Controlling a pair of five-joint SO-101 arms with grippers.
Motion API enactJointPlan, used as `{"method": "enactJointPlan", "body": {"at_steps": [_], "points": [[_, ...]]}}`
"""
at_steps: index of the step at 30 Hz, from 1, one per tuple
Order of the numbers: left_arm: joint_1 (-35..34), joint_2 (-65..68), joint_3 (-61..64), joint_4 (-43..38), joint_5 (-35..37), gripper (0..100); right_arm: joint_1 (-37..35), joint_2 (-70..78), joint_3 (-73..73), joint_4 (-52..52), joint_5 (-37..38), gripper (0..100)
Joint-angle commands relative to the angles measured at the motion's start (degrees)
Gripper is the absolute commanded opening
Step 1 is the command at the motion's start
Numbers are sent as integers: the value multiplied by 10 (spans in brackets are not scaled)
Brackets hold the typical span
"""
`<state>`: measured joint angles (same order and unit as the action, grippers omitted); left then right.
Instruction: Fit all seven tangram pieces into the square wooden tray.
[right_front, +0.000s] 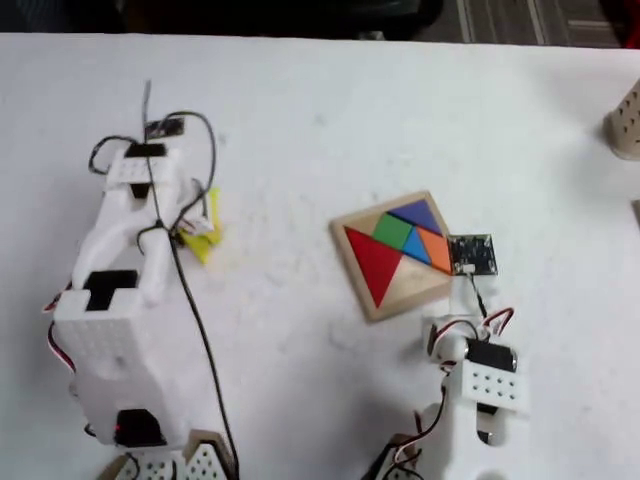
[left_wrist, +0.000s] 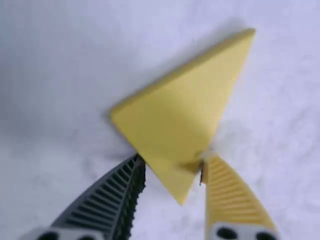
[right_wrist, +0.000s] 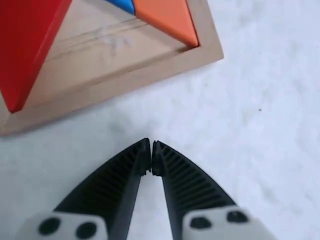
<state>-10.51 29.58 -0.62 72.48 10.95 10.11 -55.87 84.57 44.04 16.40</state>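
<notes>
The square wooden tray (right_front: 372, 304) lies right of the table's middle. It holds a red triangle (right_front: 375, 262), a green piece (right_front: 394, 231), a purple piece (right_front: 418, 214), a blue piece (right_front: 416, 247) and an orange piece (right_front: 435, 250). In the right wrist view a bare triangular patch of tray floor (right_wrist: 100, 55) lies beside the red triangle (right_wrist: 27, 45). My right gripper (right_wrist: 151, 150) is shut and empty just off the tray's near edge (right_wrist: 125, 82). The yellow triangle (left_wrist: 185, 115) rests at the table's left (right_front: 202, 243). My left gripper (left_wrist: 170, 167) is shut on its corner.
A beige perforated object (right_front: 625, 125) stands at the far right edge. Black cables (right_front: 190, 290) trail along the left arm (right_front: 120, 300). The right arm's body (right_front: 488, 385) sits near the front edge. White table (right_front: 300, 130) stretches between the arms.
</notes>
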Motion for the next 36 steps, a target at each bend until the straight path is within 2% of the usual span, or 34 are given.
{"method": "enactJointPlan", "body": {"at_steps": [1, 7, 11, 20, 22, 28, 32, 36], "points": [[7, 2, -14, 5, -6, 168, -1, -13, -2, -10, 4, 21], [7, 0, -14, 7, -7, 168, -1, -12, -2, -10, 5, 21], [7, -3, -14, 19, -51, 165, -1, -12, -2, -10, 5, 21], [-20, -86, -14, 17, -60, 175, -1, -12, -2, -10, 6, 21], [-20, -96, -12, -11, -82, 221, -1, -12, -2, -10, 6, 21], [-16, -87, -13, -43, -197, 473, -1, -12, -2, -10, 6, 21], [-32, -62, -34, -56, -263, 487, -1, -12, -2, -10, 6, 21], [-56, -11, -91, -68, -273, 487, -1, -12, -2, -10, 6, 21]]}}
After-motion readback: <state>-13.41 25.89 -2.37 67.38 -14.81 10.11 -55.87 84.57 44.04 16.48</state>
